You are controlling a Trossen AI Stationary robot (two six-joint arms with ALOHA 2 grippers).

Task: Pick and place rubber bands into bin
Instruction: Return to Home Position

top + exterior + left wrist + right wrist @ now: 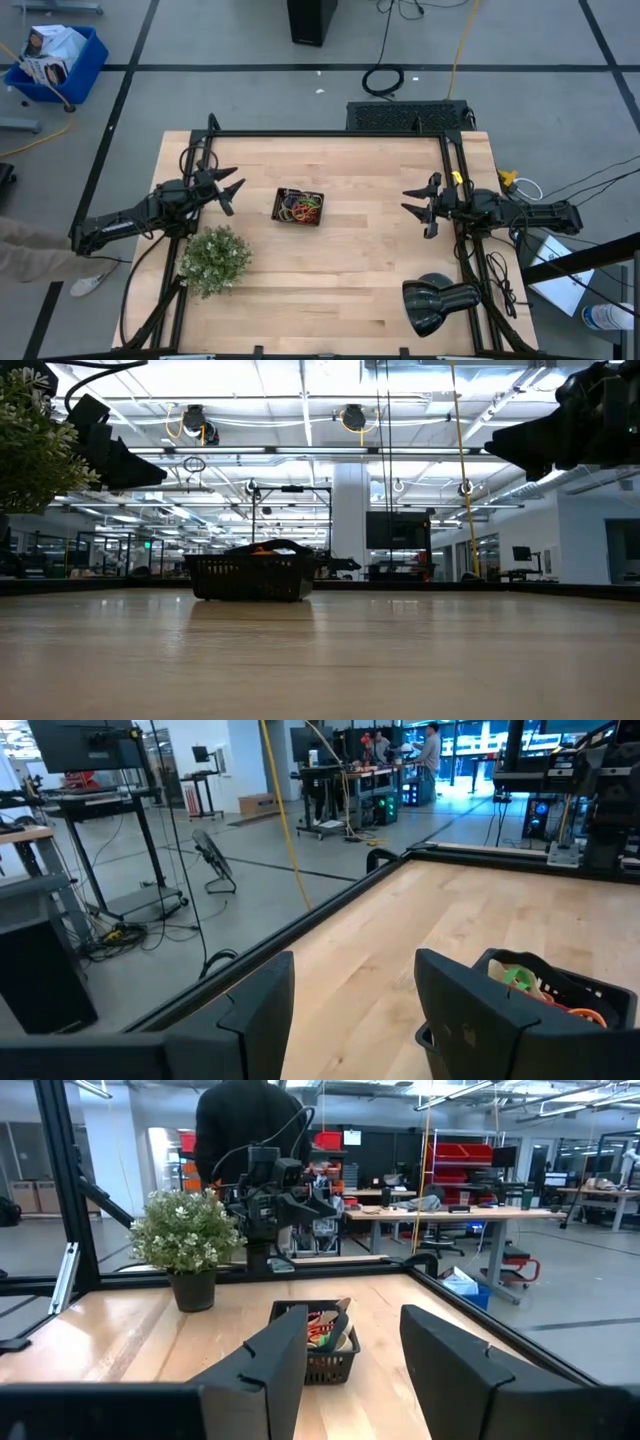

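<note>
bands [300,208]: a pile of red, orange, green and blue loops — all lying inside the bin
bin [299,206]: small black mesh tray near the middle of the desk [340,280], between the two arms
left tool [228,189]: up off the desk, just beside the bin, fingers apart, holding nothing
right tool [422,206]: well apart from the bin on the other side, fingers apart, holding nothing
plant [214,260]: stands near the left arm, not touching the bin
loose bands: I see none on the bare wood
step: looks like the end — picking seems done and both arms wait
next move: if a band hides somewhere, a tool must go down flat on it and pinch; if not, just stay back
</note>
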